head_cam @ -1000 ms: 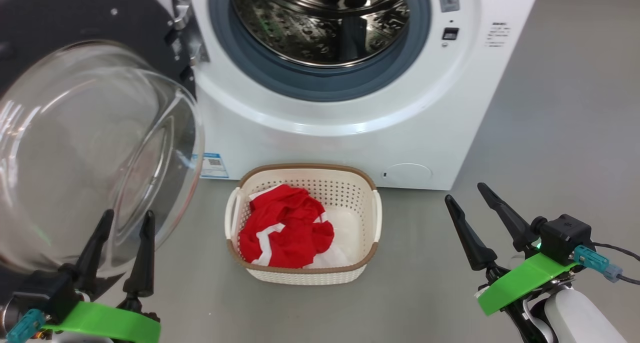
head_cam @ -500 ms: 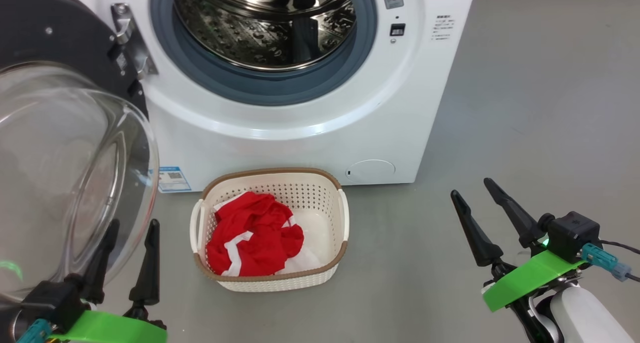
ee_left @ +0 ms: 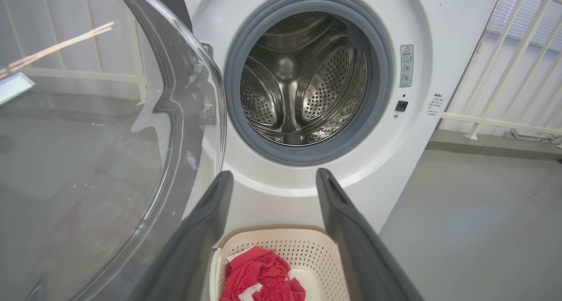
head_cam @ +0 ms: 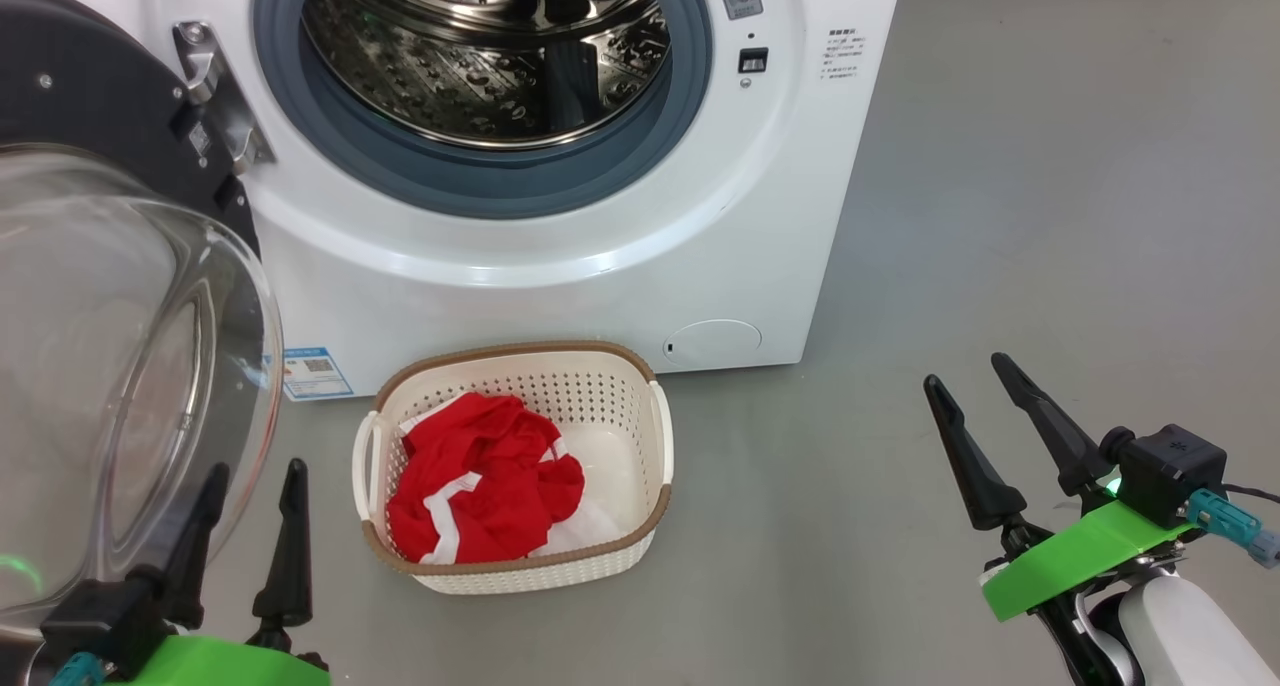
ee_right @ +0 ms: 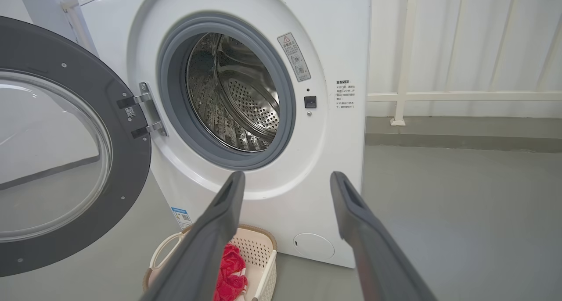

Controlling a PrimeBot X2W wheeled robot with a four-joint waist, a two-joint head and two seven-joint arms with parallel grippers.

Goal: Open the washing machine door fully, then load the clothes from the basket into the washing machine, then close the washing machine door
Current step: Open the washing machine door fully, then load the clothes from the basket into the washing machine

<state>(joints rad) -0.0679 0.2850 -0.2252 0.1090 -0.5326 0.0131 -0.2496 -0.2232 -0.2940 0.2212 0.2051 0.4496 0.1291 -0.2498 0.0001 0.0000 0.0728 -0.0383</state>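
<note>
Since a second ago the whole head view has slid to the left, so the camera has turned and the things have not moved. The washing machine (head_cam: 560, 266), the basket (head_cam: 520, 351) and the open door (head_cam: 90, 96) sit further left in that view than before. Both grippers show at much the same lower corners as before. The door stands swung wide on its hinge at the machine's left. Its clear glass bowl (head_cam: 120, 366) bulges toward the robot, and the steel drum (head_cam: 480, 56) shows bare inside its grey seal. The basket rests on the grey floor (head_cam: 1000, 216) just in front of the machine, between the blue label (head_cam: 315, 371) and the round filter cap (head_cam: 712, 343). The red clothes (head_cam: 480, 486) with white stripes lie heaped in its left half. The top of the machine and the left part of the door are cut off by the edge of the head view. In the right wrist view one finger covers much of the basket. Whether the white patch beside the red cloth is fabric or the basket's bottom is hard to make out. The left gripper (head_cam: 255, 471) has its fingers spread wide and holds nothing. One finger stands right against the glass bowl, and I cannot tell whether it touches. The right gripper (head_cam: 966, 370) hangs well to the right of the basket over bare floor, also spread wide and holding nothing.
</note>
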